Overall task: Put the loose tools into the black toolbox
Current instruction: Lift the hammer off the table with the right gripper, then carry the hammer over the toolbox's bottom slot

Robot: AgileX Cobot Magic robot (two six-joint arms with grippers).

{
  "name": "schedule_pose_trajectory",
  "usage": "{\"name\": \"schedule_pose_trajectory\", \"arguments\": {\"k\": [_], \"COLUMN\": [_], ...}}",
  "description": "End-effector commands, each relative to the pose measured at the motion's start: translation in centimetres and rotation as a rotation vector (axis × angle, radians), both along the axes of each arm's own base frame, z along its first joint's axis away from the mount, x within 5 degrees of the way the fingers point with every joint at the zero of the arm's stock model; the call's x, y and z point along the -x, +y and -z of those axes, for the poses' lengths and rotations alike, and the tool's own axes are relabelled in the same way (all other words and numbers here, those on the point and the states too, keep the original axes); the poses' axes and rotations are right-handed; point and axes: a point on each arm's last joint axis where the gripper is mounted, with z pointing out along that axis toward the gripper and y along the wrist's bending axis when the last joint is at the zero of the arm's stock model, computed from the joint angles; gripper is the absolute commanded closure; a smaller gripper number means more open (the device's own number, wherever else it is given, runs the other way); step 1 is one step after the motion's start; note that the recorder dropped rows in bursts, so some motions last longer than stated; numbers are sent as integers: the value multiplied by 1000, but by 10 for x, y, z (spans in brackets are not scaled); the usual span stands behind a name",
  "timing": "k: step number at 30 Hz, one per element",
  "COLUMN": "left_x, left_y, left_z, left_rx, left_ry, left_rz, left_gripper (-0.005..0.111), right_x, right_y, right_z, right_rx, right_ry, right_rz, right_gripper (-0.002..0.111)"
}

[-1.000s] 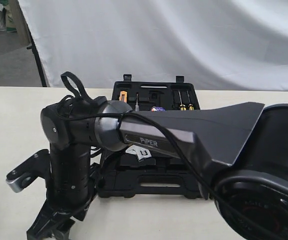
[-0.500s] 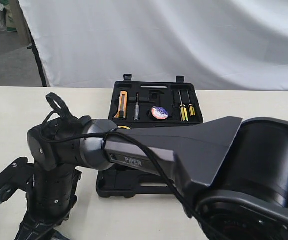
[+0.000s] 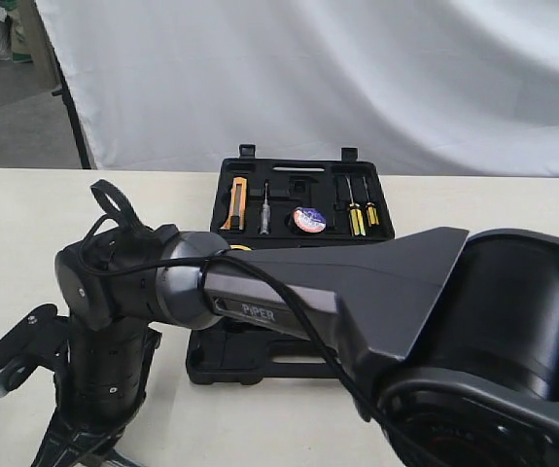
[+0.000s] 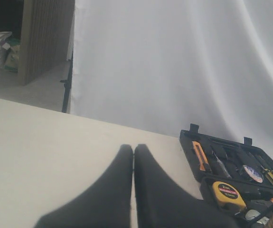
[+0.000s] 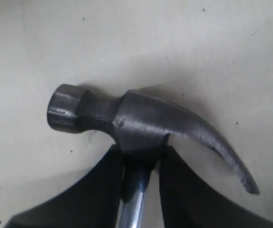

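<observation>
Claw hammer [image 5: 136, 121] is lying on its side on the bare counter [image 5: 212, 42], outside the case, with the round striking face at one end and the curved claw at the other. The right tool [image 5: 142, 153] is pinched onto it, one black finger on each side of the shiny neck right under the head. Both look to be touching it, so I'd call that a grip. In the exterior view that tool is way down at about 7 o'clock, pointing at the counter and partly cut off by the frame edge, and the right arm [image 3: 308, 282] stretches across the whole foreground. The black toolbox [image 3: 289, 173] lies open at roughly 2 o'clock from the tool, its near half mostly hidden behind the arm. A yellow tape measure [image 4: 226, 191] sits in that near half. In the far half, going from 9 to 3 o'clock, there's an orange utility knife [image 3: 237, 202], a slim screwdriver [image 3: 265, 206], the tape roll [image 3: 308, 220] with its purple-white label, then two yellow-handled screwdrivers [image 3: 355, 218]. The left tool [image 4: 133, 148] hangs over the counter well apart from the case, fingers squeezed together with just a hairline seam. There's a white backdrop sheet [image 3: 357, 78] at 12 o'clock behind everything.
</observation>
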Motion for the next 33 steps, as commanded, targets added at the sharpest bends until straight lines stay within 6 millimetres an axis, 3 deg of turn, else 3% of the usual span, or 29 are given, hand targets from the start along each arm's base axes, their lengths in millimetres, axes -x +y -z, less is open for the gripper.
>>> {"name": "schedule_pose_trajectory", "arguments": {"k": [1, 7, 12, 19, 22, 26, 29, 33], "left_x": [1, 1, 1, 1, 1, 1, 1, 1], "left_y": [1, 1, 1, 1, 1, 1, 1, 1], "left_z": [-2, -2, -2, -2, -2, -2, -2, -2], "left_rx": [-2, -2, -2, -2, -2, -2, -2, -2], "left_ry": [-13, -13, -13, -13, -13, -13, -13, -13], "left_rz": [-26, -26, -26, -26, -26, -26, -26, -26], "left_gripper": [106, 106, 106, 106, 106, 106, 106, 106], "right_x": [0, -1, -11, -51, -80, -111, -127, -133], "right_y": [-6, -17, -31, -68, -87, -101, -102, -97], "right_z": [-8, -37, -76, -118, -118, -104, -86, -54], "right_rx": [32, 79, 59, 60, 120, 157, 121, 129], "right_ry": [5, -47, -84, -191, -297, -339, -338, -302], "right_rz": [-13, -43, -3, 76, 41, -33, -28, -127], "right_gripper": [109, 109, 109, 109, 109, 109, 109, 109]}}
